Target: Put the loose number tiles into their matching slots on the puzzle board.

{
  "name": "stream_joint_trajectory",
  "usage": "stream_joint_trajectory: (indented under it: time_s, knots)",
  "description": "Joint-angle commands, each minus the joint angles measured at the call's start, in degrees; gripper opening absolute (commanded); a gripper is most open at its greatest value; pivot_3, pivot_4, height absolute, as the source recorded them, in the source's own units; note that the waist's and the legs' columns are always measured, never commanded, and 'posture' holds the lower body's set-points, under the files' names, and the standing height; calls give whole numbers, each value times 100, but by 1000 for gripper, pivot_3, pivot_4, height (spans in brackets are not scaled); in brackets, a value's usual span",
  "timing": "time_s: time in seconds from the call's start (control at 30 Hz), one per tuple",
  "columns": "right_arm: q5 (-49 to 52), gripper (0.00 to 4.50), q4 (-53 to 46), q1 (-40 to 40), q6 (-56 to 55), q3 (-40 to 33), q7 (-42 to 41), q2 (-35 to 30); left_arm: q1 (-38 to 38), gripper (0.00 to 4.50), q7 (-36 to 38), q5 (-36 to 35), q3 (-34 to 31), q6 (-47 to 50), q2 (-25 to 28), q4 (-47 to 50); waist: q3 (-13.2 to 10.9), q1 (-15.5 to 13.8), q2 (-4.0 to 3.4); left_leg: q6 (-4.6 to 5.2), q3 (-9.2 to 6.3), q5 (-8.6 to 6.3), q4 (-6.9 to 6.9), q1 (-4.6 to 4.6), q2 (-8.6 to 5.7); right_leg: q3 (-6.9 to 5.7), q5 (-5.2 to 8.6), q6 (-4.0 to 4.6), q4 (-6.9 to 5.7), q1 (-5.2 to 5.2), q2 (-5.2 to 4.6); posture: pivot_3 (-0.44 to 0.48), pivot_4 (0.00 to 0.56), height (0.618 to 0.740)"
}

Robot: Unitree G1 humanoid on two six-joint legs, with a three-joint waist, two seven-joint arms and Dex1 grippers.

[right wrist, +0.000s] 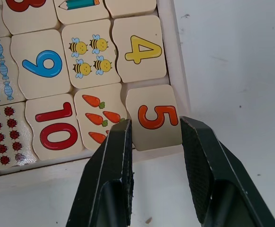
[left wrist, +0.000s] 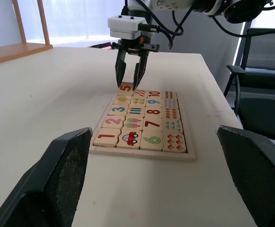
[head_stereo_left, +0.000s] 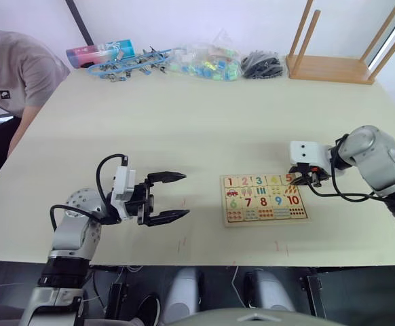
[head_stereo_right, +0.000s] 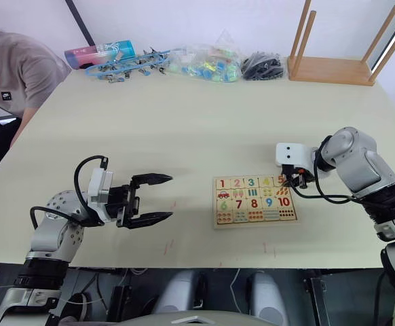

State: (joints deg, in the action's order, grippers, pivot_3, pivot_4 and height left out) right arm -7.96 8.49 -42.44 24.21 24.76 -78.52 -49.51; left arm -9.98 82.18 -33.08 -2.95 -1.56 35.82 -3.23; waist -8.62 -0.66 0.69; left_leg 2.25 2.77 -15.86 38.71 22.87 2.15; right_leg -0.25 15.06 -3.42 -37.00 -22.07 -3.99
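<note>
last tile: my right claw (right wrist: 154,137) straddles the 5 tile (right wrist: 154,117), fingers apart, at the puzzle board (left wrist: 142,152) corner slot. next: release, lift clear.

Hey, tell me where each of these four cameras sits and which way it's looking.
Left and right eye views: on the head, looking forward and down over the table; both arms show.
Left wrist view: along the open left claw towards the puzzle board and the right claw.
Right wrist view: straight down between its fingers at the 5 tile.
Shared: every view shows the puzzle board.
</note>
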Motion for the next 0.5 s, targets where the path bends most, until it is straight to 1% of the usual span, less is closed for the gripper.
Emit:
stream_joint_trajectory:
  time_s: [0.03, 0.5]
  knots:
    - [-90, 935, -5, -149, -49, -72, 3, -5, 67, 4500, -15, -68, -150, -52, 3, 210, 0, 2, 0, 0, 0, 0, 0, 0, 0, 0, 0, 0, 0, 0, 0, 0, 150, 737]
    - [-62, 935, -90, -152, -10, -98, -52, 122, 35, 4500, 8, -58, -124, -66, -13, 174, 0, 8, 0, 0, 1, 0, 0, -2, 0, 0, 0, 0, -3, 0, 0, 0, 150, 737]
